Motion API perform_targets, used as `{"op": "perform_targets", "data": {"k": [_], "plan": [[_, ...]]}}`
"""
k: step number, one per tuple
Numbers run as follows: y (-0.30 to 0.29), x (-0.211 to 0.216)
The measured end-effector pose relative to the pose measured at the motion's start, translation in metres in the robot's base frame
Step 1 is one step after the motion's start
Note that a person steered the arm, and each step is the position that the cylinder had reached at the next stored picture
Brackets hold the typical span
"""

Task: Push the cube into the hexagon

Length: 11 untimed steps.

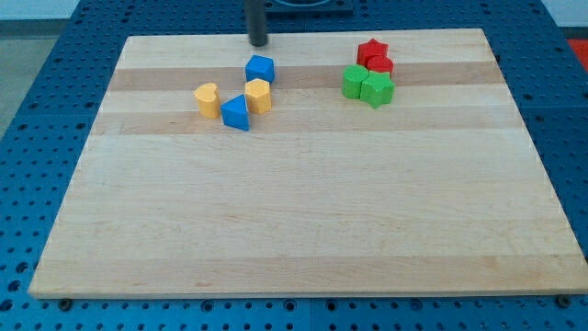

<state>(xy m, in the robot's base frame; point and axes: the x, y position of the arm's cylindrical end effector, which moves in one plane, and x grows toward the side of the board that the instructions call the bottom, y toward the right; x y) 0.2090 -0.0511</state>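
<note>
A blue cube (pixel 260 68) sits near the view's top, left of centre, on the wooden board (pixel 303 202). A yellow hexagon (pixel 258 96) lies just below it, a small gap apart or barely touching. My tip (pixel 259 43) is directly above the blue cube in the view, a short gap away from it. A blue triangular block (pixel 236 113) touches the hexagon's lower left. A yellow heart-shaped block (pixel 208 99) lies to the left of these.
At the view's top right is a cluster: a red star (pixel 372 51), a red block (pixel 379 65), a green block (pixel 355 81) and a green star (pixel 376 89), all touching. A blue perforated table surrounds the board.
</note>
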Motion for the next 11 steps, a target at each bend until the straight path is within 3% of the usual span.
{"op": "perform_targets", "data": {"k": [1, 4, 9, 10, 11], "plan": [[0.03, 0.009], [0.021, 0.032], [-0.062, 0.083], [-0.066, 0.08], [-0.041, 0.037]]}}
